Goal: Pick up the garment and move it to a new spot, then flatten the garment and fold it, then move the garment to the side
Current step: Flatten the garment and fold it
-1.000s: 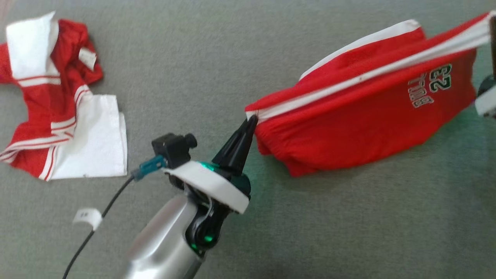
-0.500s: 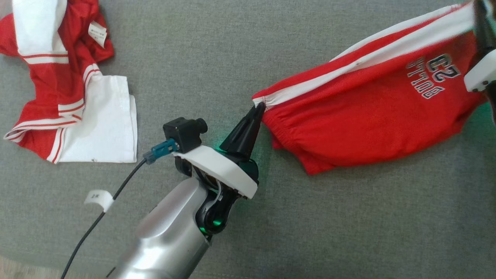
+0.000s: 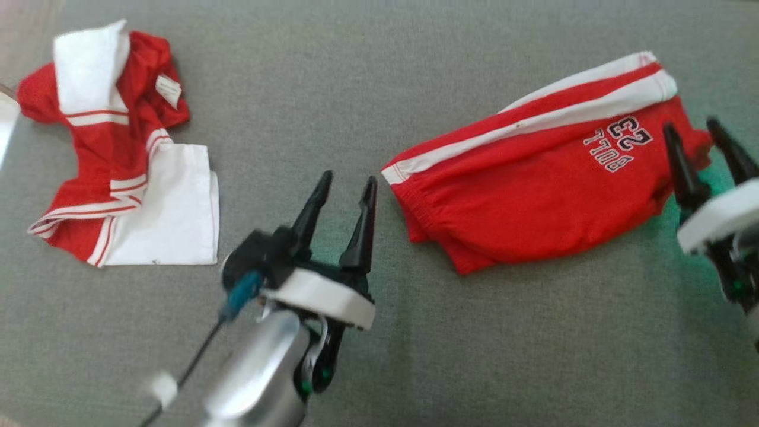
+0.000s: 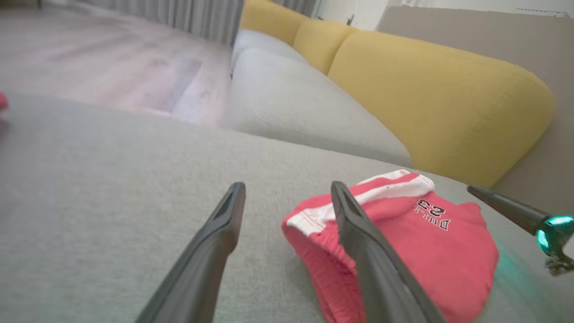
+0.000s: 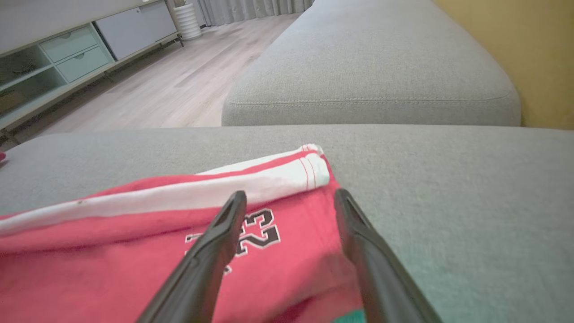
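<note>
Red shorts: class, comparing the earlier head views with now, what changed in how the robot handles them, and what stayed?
Both grippers let go. The left gripper, shut on the waistband corner before, now stands open beside it; the right gripper opened at the far end. The red shorts, formerly stretched taut, lie slack on the grey cushion. The crumpled red-and-white garment stayed put.

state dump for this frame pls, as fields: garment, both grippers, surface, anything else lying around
surface: grey couch cushion
garment: red shorts, lying on the cushion, white side stripe and 23 print facing up
left: left gripper open, holding nothing, by the shorts' left end
right: right gripper open, holding nothing, at the shorts' right end
other: red-and-white garment, crumpled, far left, apart from the shorts
</note>
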Available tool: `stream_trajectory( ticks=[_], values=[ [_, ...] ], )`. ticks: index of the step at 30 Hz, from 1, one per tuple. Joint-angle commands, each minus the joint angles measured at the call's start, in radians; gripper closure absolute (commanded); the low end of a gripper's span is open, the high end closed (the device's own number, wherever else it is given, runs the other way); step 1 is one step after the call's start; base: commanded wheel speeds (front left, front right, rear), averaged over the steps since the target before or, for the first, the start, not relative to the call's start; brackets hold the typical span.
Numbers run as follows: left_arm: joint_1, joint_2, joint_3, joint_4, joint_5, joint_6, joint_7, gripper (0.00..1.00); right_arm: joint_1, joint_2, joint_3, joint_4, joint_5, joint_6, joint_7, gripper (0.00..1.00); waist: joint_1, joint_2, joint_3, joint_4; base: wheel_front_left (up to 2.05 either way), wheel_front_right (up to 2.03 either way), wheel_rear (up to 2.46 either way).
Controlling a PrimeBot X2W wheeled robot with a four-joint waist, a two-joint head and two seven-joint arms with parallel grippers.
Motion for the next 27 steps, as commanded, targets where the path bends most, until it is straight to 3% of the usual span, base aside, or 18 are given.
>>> stream_trajectory(
  ticks=[1, 5, 10, 17, 23, 24, 27],
  values=[
    [0.003, 0.010, 0.041, -0.041, 0.022, 0.012, -0.011, 0.00, 0.002, -0.029, 0.007, -0.030, 0.006, -0.001, -0.010, 0.00, 0.0003, 0.0000, -0.014, 0.009, 0.00, 0.00, 0.00],
    [0.126, -0.009, 0.110, -0.199, 0.195, 0.093, -0.011, 0.00, 0.043, -0.051, -0.024, -0.027, 0.013, -0.001, -0.008, 0.00, 0.0003, 0.0000, -0.022, 0.045, 0.00, 0.00, 0.00],
    [0.236, -0.023, 0.139, -0.343, 0.325, 0.130, -0.012, 0.00, 0.014, -0.065, -0.098, 0.055, -0.004, -0.001, 0.004, 0.00, 0.0003, 0.0000, -0.010, 0.114, 0.00, 0.00, 0.00],
    [0.293, -0.026, 0.118, -0.435, 0.353, 0.153, -0.012, 0.00, -0.067, -0.084, -0.166, 0.220, -0.036, -0.001, 0.043, 0.00, 0.0003, 0.0000, 0.023, 0.203, 0.00, 0.00, 0.00],
    [0.288, -0.027, 0.103, -0.452, 0.355, 0.170, -0.012, 0.00, -0.102, -0.071, -0.168, 0.335, -0.046, -0.001, 0.103, 0.00, 0.0003, 0.0000, 0.039, 0.231, 0.00, 0.00, 0.00],
    [0.287, -0.027, 0.103, -0.453, 0.355, 0.173, -0.012, 0.00, -0.102, -0.064, -0.163, 0.350, -0.044, -0.001, 0.118, 0.07, 0.0003, 0.0000, 0.040, 0.231, 0.00, 0.00, 0.00],
    [0.286, -0.027, 0.105, -0.456, 0.358, 0.182, -0.012, 0.00, -0.097, -0.040, -0.146, 0.367, -0.032, -0.001, 0.151, 0.87, 0.0003, 0.0000, 0.038, 0.218, 0.00, 0.00, 0.00]
  ],
)
